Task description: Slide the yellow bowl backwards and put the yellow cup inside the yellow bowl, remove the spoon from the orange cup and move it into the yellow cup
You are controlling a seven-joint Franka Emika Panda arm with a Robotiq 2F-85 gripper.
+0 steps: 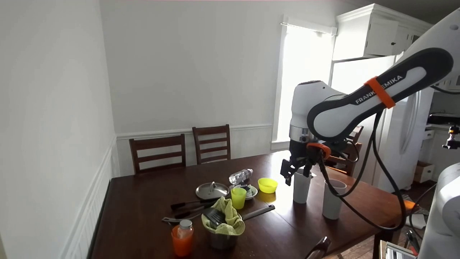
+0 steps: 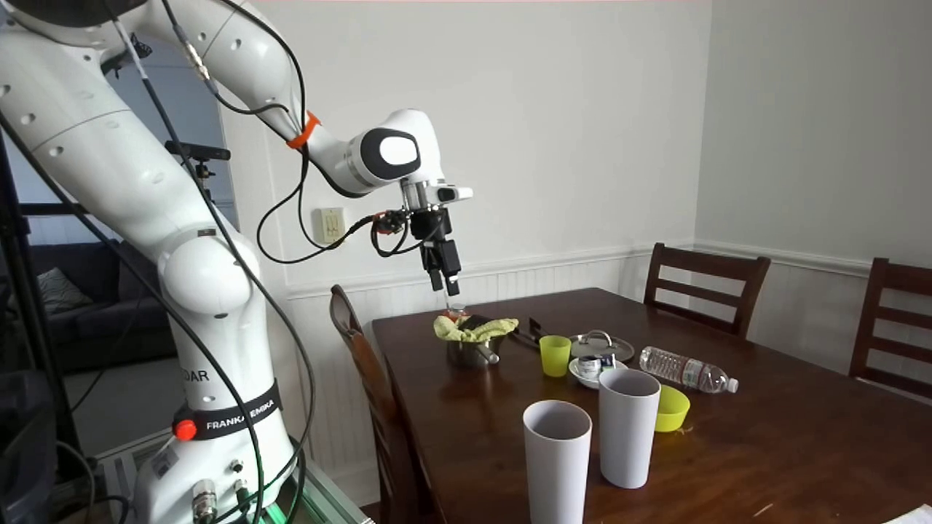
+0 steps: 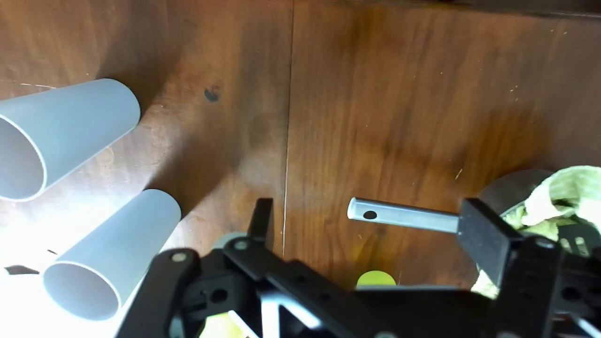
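My gripper (image 1: 297, 178) is open and empty above the table; it also shows in an exterior view (image 2: 445, 286). In the wrist view the fingers (image 3: 368, 211) are wide apart. The yellow bowl (image 1: 267, 185) sits on the table, partly behind a grey cup in an exterior view (image 2: 673, 409). The yellow cup (image 1: 238, 198) stands upright, apart from the bowl, also in an exterior view (image 2: 555, 356); part of it shows below the fingers (image 3: 375, 278). The orange cup (image 1: 181, 244) holds a clear jar with a grey lid (image 1: 185, 224). I cannot make out the spoon in it.
Two tall grey cups (image 1: 302, 189) (image 1: 332, 203) stand near the gripper. A pot (image 1: 222, 241) with a green cloth and spatula stands beside the orange cup, its handle (image 1: 258, 212) sticking out. A lid (image 1: 212, 190), dark utensils (image 1: 194, 204), bottle (image 1: 240, 176) and white dish (image 1: 253, 193) lie behind.
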